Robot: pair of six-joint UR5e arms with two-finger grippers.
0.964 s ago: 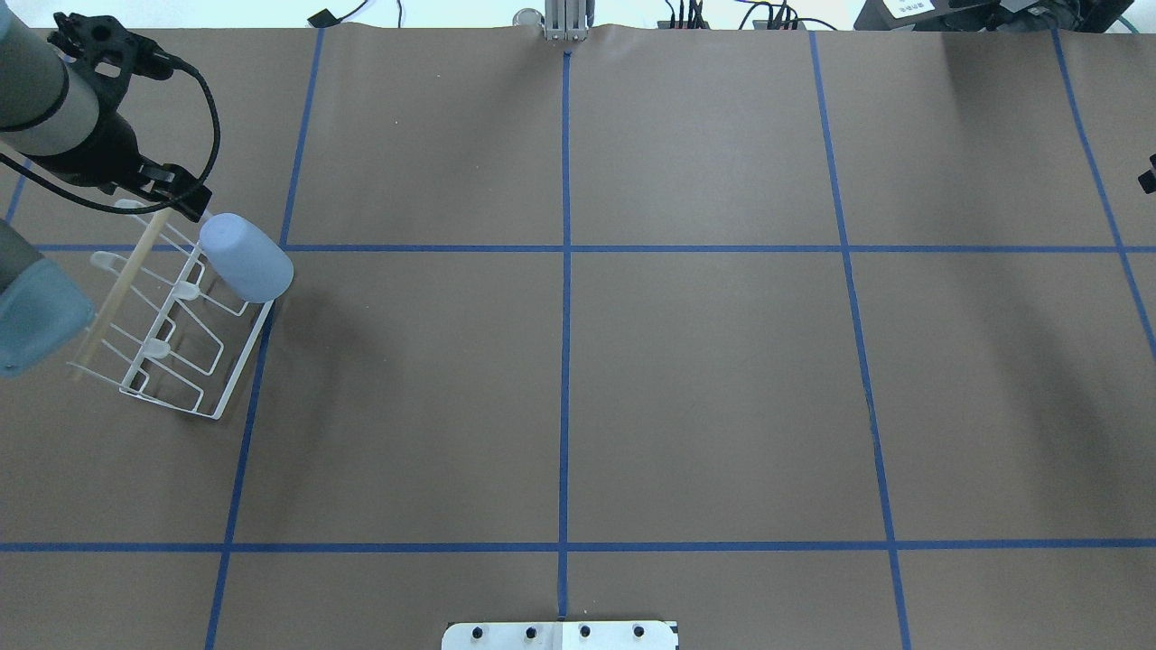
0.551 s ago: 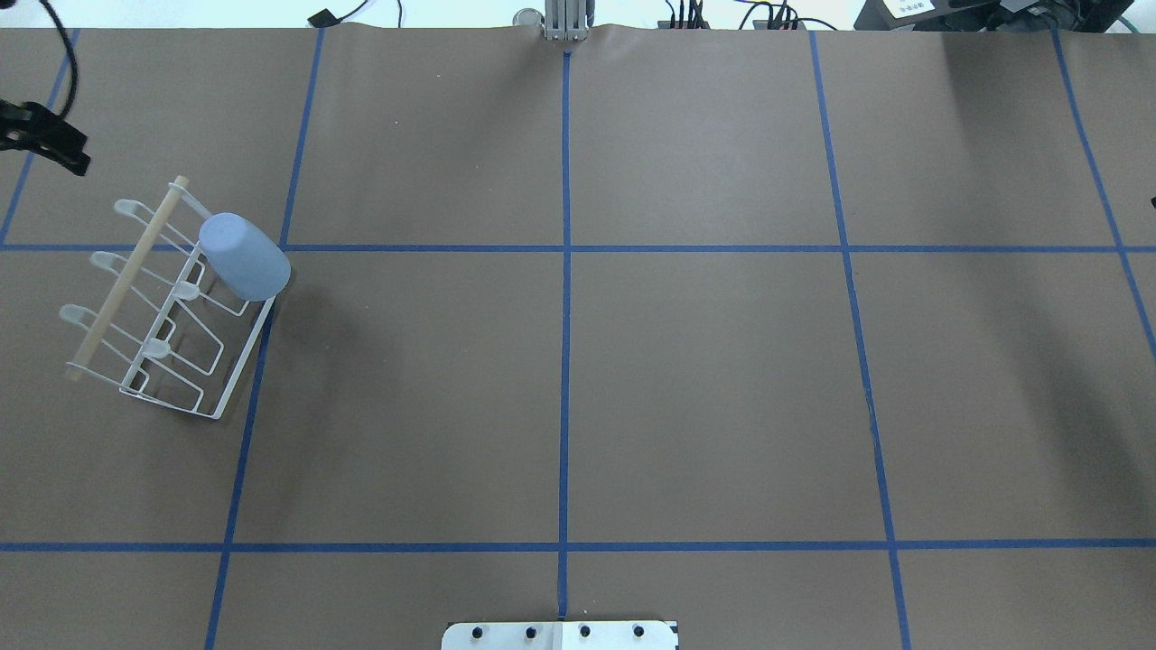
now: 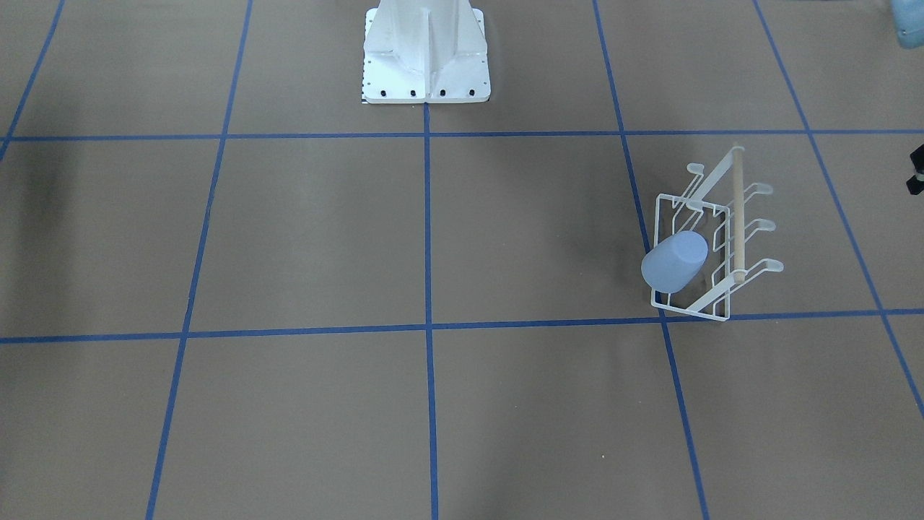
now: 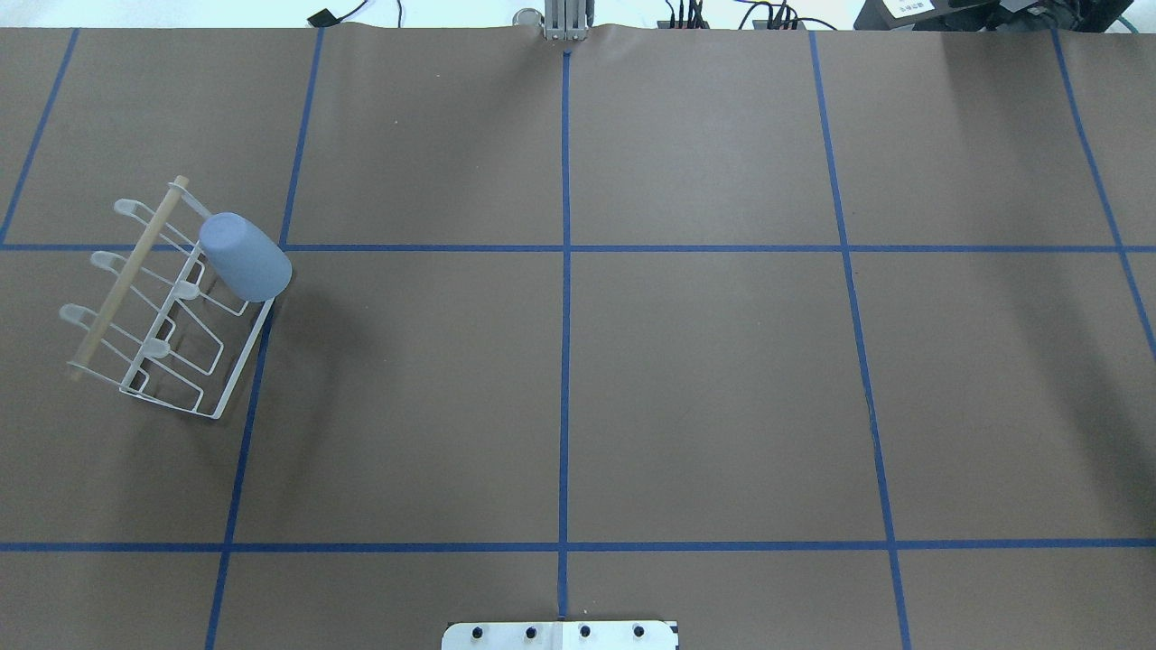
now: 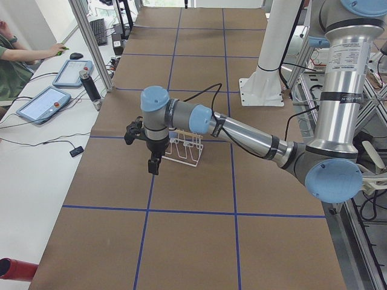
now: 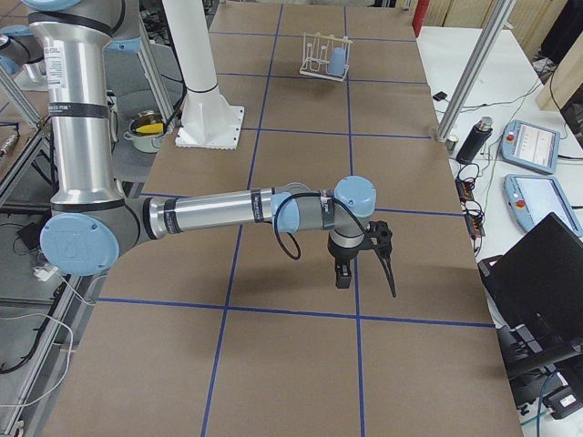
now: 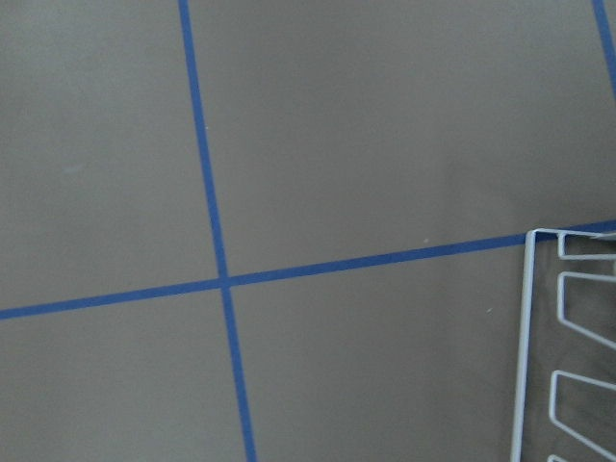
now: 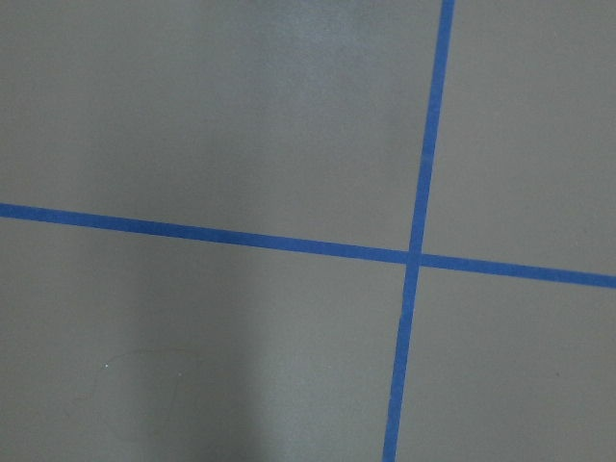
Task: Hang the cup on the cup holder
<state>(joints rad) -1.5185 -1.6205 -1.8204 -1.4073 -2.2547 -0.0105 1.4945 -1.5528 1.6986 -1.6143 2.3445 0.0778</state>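
The pale blue-grey cup [image 4: 244, 257] sits upside down and tilted over a prong at the far right corner of the white wire cup holder [image 4: 126, 280], on the table's left side. Both show in the front-facing view, cup [image 3: 673, 262] and holder [image 3: 738, 217], and far off in the exterior right view [image 6: 338, 61]. My left gripper [image 5: 154, 163] hangs just beside the holder [image 5: 184, 148], clear of it; I cannot tell whether it is open or closed. My right gripper [image 6: 364, 269] hangs over bare table far from the holder; I cannot tell whether it is open or closed.
Brown table cover with a blue tape grid. The robot's white base [image 3: 426, 50] stands at the table's near middle edge. Tablets [image 5: 45, 103] and an operator sit beyond the far edge. A corner of the holder's base frame [image 7: 525, 346] shows in the left wrist view.
My left arm has pulled away from the holder and left the overhead view on the left. The cup stays on the prong and the holder has not moved.
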